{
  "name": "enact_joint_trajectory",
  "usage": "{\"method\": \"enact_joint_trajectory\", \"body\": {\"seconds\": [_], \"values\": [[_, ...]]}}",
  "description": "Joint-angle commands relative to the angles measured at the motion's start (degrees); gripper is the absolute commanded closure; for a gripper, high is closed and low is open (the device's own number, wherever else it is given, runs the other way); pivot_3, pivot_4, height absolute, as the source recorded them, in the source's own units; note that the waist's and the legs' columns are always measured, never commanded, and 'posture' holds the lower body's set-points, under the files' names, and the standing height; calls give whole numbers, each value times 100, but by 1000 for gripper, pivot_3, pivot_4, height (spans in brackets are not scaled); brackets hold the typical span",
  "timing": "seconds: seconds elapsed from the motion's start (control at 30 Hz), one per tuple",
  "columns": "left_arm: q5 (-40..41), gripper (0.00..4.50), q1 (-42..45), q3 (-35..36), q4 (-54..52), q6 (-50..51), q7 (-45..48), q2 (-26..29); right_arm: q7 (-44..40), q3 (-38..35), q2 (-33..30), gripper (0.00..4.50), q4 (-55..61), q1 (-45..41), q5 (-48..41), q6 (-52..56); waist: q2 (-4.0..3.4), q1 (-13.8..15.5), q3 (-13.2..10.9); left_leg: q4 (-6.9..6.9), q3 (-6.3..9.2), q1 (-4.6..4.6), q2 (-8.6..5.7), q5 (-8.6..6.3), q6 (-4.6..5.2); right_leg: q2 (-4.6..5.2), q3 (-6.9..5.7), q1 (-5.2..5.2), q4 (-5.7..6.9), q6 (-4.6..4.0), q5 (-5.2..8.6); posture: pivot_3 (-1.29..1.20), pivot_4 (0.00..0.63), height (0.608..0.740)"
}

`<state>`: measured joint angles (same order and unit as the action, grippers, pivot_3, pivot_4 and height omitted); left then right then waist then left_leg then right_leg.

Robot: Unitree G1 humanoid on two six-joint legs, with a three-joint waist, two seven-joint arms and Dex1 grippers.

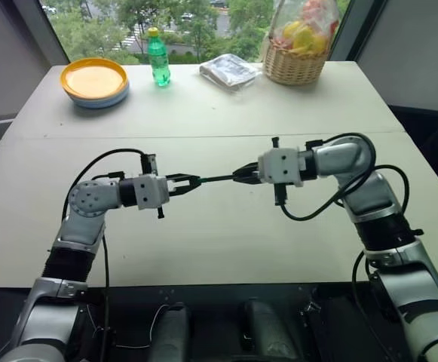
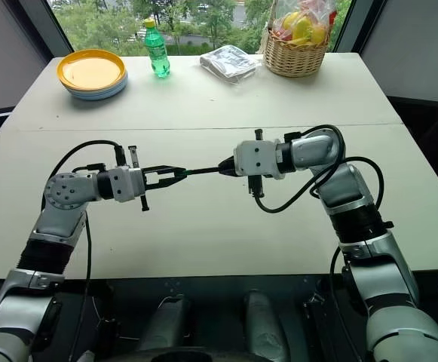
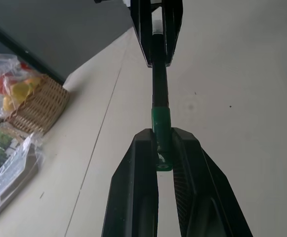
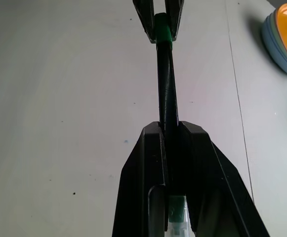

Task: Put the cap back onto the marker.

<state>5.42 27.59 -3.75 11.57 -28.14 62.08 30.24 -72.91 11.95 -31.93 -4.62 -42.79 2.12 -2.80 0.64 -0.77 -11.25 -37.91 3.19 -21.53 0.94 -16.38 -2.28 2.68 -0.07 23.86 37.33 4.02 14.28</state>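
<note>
Holding the work in mid-air above the desk (image 1: 226, 241), between the two arms. We see the left pincer (image 1: 191, 181) clamped shut on the cap (image 3: 161, 129), and the right pincer (image 1: 241, 175) clamped shut on the marker (image 1: 217, 179).

Progress: the marker's end is already inside the cap's mouth; in the left wrist view the dark barrel runs straight into the green sleeve with no gap visible. We cannot tell whether it is seated to the stop. We judge what is left to be a final push together, if needed, then release.

Orientation: the marker's long axis lies near level, running across from left to right between the pincers, capped end toward the robot's left.
</note>
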Motion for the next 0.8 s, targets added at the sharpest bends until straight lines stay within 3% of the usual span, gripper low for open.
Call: {"method": "enact_joint_trajectory", "body": {"seconds": [0.03, 0.57, 0.8], "values": [[138, 4500, 228, -322, -545, -147, -199, -356, -107, 453, 529, 4459, 638, -141, -479, -271, 0, -1, 0, 0, 0, 0, 0, 0, 0, 0, 0, 0, 0, 0, 0, 0, 150, 740], [344, 4500, 360, -414, -649, 144, 81, -486, -264, 509, 558, 4459, 748, -92, -538, -297, 0, -2, 0, 0, 0, 0, 0, 0, 0, 0, 0, 0, 0, 0, 0, 0, 150, 740], [659, 4500, 422, -210, -939, 1035, -217, -746, -257, 467, 564, 4459, 764, -63, -496, -380, 0, -2, 0, 0, 0, 0, 0, 0, 0, 0, 0, -2, 0, 0, 0, 0, 150, 740]]}}
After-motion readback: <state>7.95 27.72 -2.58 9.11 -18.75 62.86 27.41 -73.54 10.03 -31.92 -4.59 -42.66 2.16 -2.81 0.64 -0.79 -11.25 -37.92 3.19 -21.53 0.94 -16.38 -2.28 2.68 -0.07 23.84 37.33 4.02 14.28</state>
